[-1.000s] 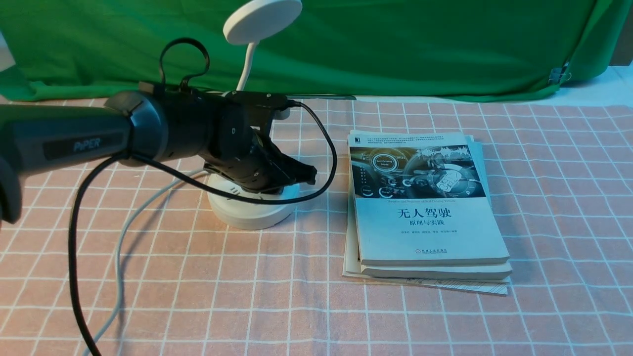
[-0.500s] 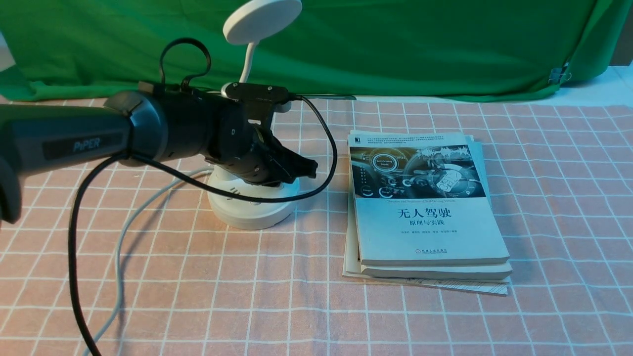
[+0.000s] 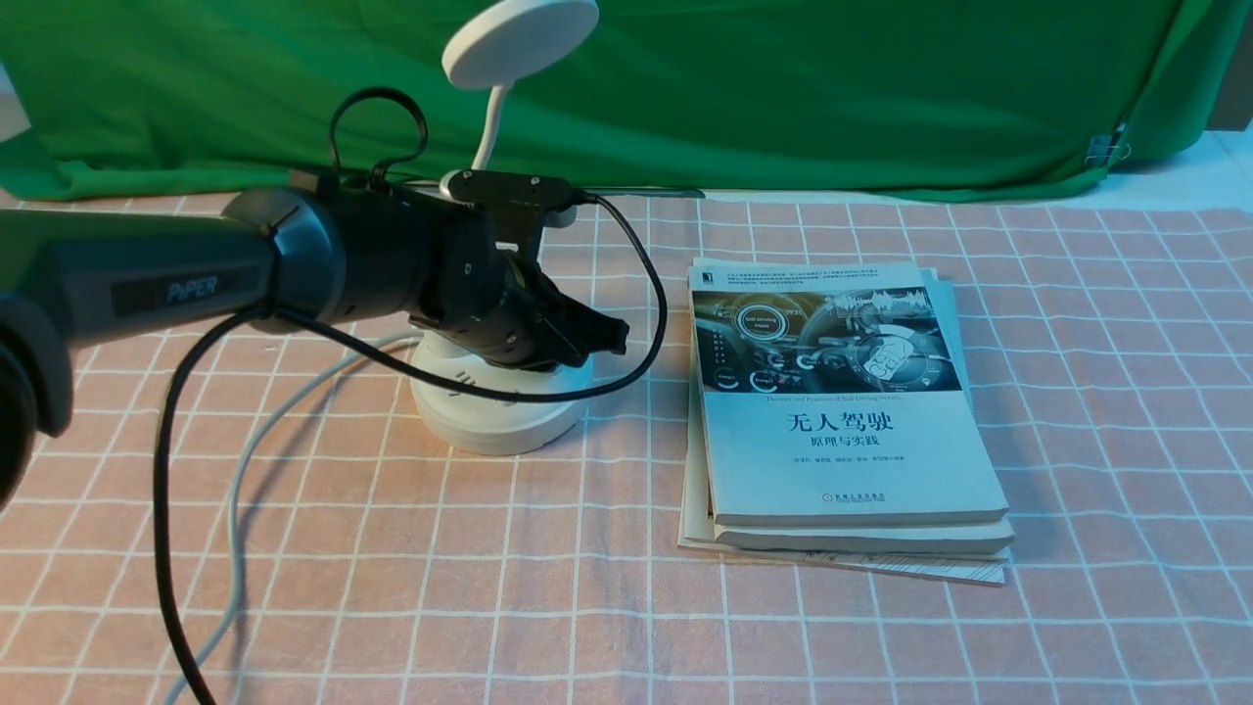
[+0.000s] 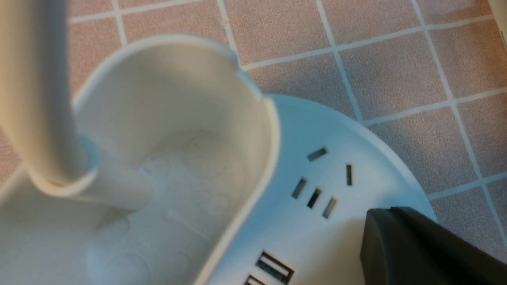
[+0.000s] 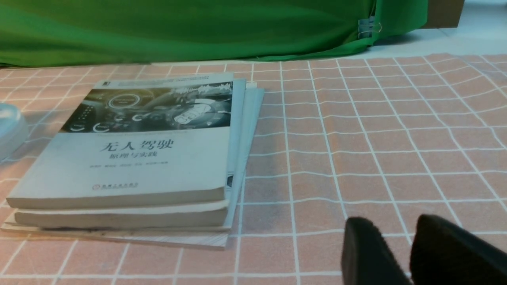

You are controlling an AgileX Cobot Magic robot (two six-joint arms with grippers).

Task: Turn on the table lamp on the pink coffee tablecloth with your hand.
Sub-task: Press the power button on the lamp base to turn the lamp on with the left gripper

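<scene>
Pink gridded tablecloth point(image 3: 881, 636), my left gripper point(image 3: 609, 338) low over the table lamp point(image 3: 499, 416)
My right gripper point(image 5: 410, 253) sits over bare cloth, fingers part open with a gap between, holding nothing. The left one's fingers look pressed together just above the smooth white round base, beside its slotted sockets. I cannot tell if they touch. The wrist hides the buttons. Beyond, the thin neck rises to a matte disc, clipped by the frame's edge
</scene>
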